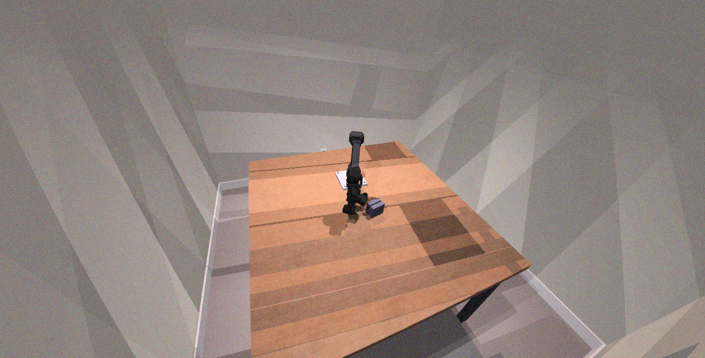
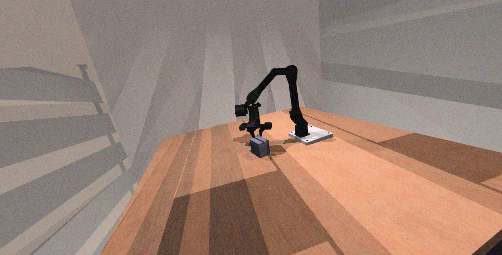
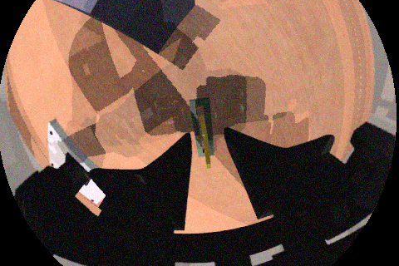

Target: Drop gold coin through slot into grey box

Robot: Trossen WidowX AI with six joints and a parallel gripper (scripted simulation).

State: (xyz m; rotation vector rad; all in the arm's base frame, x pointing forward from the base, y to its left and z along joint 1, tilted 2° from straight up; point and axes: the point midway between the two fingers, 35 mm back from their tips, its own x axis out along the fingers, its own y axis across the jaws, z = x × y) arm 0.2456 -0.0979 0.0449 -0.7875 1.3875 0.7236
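Observation:
The gold coin (image 3: pixel 206 150) stands on edge in the dark-green holder (image 3: pixel 202 102), seen from above in the wrist view as a thin yellow strip. My gripper (image 3: pixel 207 134) (image 2: pixel 257 136) points down and is partly open, with one fingertip on each side of the coin's strip and a visible gap on both sides. The height of the tips against the coin is hard to tell. The grey box (image 1: pixel 375 209) (image 2: pixel 257 149) (image 3: pixel 137 12) stands close beside the gripper, with the slot showing in its lid in the top and exterior views. Coin and holder cannot be made out in the top and exterior views.
The arm's white base plate (image 1: pixel 340 178) (image 2: pixel 319 134) (image 3: pixel 56 150) is bolted to the wooden table (image 1: pixel 296 257) (image 2: pixel 333 183) behind the gripper. The box is the nearest obstacle, at the upper left in the wrist view. Patchy shadows cross the table.

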